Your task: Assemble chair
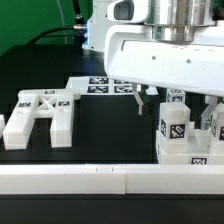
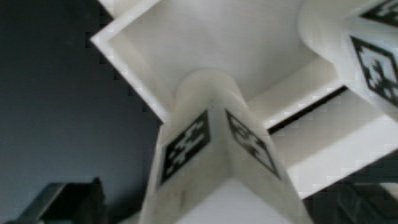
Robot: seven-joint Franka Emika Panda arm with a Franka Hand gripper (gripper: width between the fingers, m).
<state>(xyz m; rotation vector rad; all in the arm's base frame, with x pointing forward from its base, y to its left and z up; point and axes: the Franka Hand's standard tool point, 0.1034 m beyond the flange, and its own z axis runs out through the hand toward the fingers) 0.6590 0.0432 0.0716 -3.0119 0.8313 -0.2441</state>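
Chair parts (image 2: 214,150) of matte white blocky plastic, black-and-white tagged, fill my wrist view, very close. My gripper (image 1: 170,85) hangs over the notched blocks (image 1: 185,135) at the exterior view's right; it is spread open. Farther off, at that view's left, lies the cross-braced flat plate (image 1: 40,115). I judge a block pickup is in hand; next, I need to centre on one block and descend.

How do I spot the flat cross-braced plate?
Start at the long white rail across the foreground of the exterior view. Behind it, on the exterior view's left, lies the plate. Unlike the upright blocks on the exterior view's right, it lies flat with an X-shaped brace.
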